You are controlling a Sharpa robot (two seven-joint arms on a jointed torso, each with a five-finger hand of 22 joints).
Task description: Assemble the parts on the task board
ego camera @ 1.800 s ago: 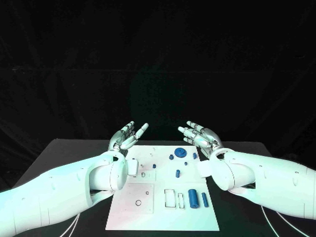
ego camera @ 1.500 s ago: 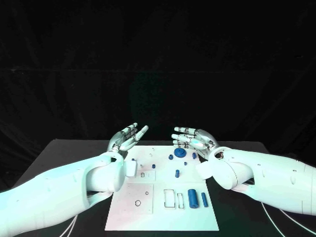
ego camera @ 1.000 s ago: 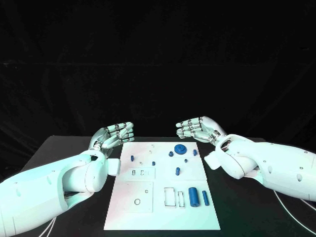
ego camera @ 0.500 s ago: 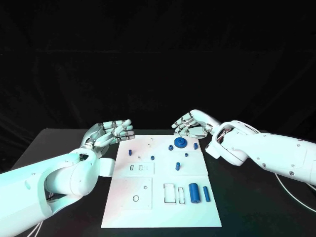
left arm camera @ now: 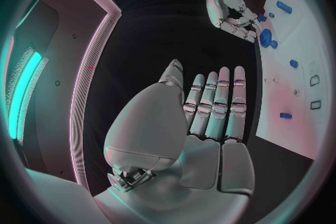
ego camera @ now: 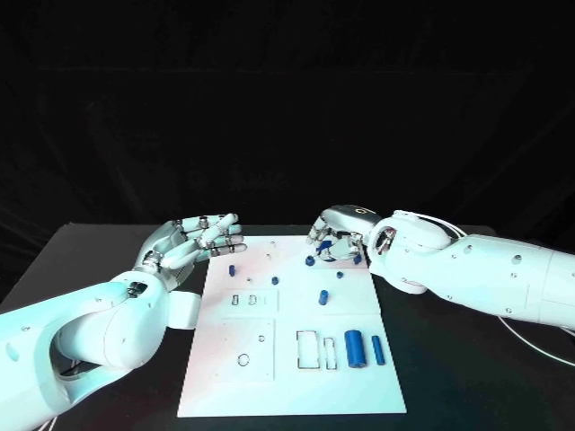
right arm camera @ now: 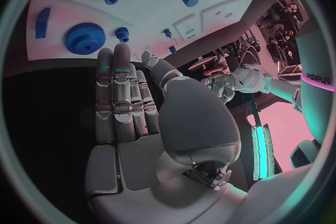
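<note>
- Black table [ego camera: 93, 260] lies under a white, flat, rectangular task board [ego camera: 294, 377] set in its middle, long side running away from the robot.
- Blue parts sit on the board: a toothed large gear [right arm camera: 85, 37] with a small gear [right arm camera: 122, 33] just beside it at the far end, seen in the right wrist view.
- Near the middle stands a short blue peg [ego camera: 322, 297], and a smaller blue stub [ego camera: 275, 280] lies to its left.
- At the near end a thick blue cylinder [ego camera: 355, 347] lies beside a thinner blue rod [ego camera: 377, 349], both smooth and round, next to rectangular outlined slots [ego camera: 311, 349].
- A small blue piece [ego camera: 232, 268] rests by the board's far left edge, close to the left hand.
- Left hand [ego camera: 190, 241], silver and jointed, hovers over the board's far left corner with fingers straight and side by side, grasping nothing.
- Right hand [ego camera: 336, 235] hangs over the far end above the gears, partly blocking the large one in the head view; its fingers are bent down together at the knuckles, thumb apart, and it holds nothing.
</note>
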